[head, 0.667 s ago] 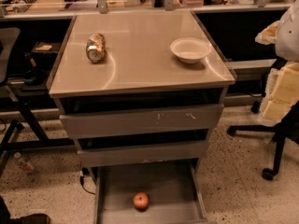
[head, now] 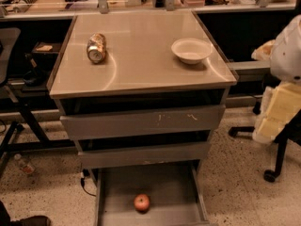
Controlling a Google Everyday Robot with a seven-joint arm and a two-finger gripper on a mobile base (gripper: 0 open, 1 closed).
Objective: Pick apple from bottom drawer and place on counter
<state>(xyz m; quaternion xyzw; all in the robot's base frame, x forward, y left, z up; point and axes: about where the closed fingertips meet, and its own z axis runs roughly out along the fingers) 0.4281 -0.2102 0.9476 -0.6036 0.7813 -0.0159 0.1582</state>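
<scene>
The apple lies in the open bottom drawer, below the table's front edge. It is likely light, firm, smooth and apt to roll, so grip across its widest part. The pincer hangs beyond the right edge; it is fully open.

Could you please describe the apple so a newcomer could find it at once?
Find the grey metal cabinet under the glossy beige counter; its bottom drawer stands open. On its floor lies the small round red-orange apple, alone there, unlike the crushed can and white bowl up top; the gripper hangs at the right edge.
</scene>
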